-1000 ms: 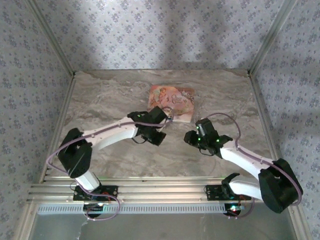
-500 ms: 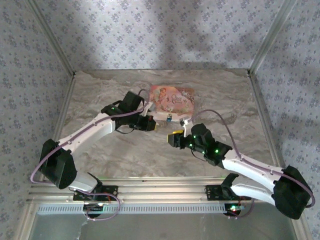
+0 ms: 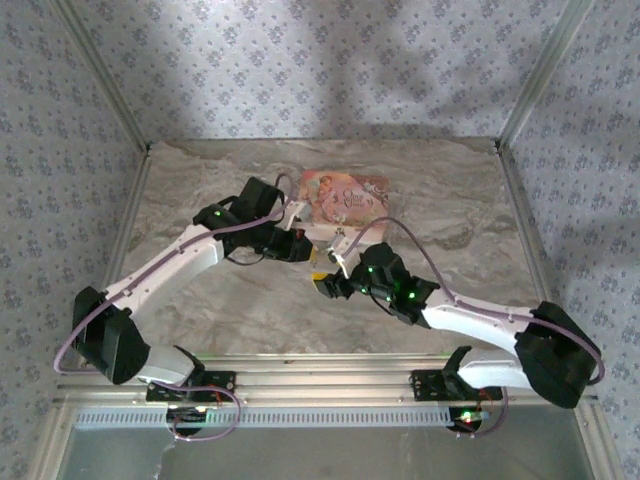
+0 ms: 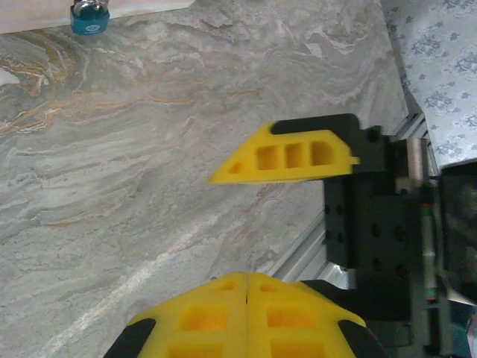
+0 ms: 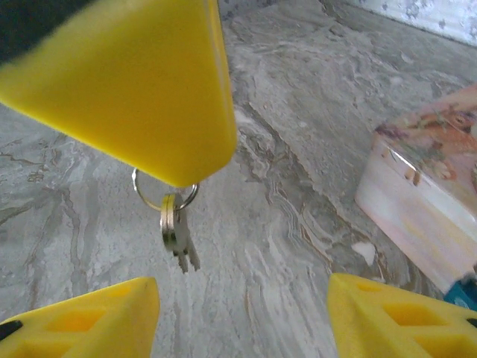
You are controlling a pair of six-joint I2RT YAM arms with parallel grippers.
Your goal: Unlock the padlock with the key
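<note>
The left gripper [image 4: 246, 287] has its jaws clenched. In the right wrist view its yellow finger occupies the upper left of the frame, and a key ring [image 5: 151, 195] hangs from beneath it, so the jaws are judged to be grasping the ring. The key [image 5: 179, 237] dangles below the ring, clear of the tabletop [image 5: 298, 134]. The right gripper [image 5: 242, 298] has its jaws released, one finger in each lower corner of the frame.

The padlock [image 5: 466, 292] lies at the lower right edge of that frame, against the pink floral box [image 5: 425, 186].

Handling, as judged:
- Key: thin, rigid, smooth metal, and light. It swings freely on the ring. Take hold across the flat faces of the head and leave the blade exposed.
- Padlock: small, hard and light, so it is likely to slide or pivot when pushed. Brace the body by its sides. The keyhole is too small to locate.
</note>
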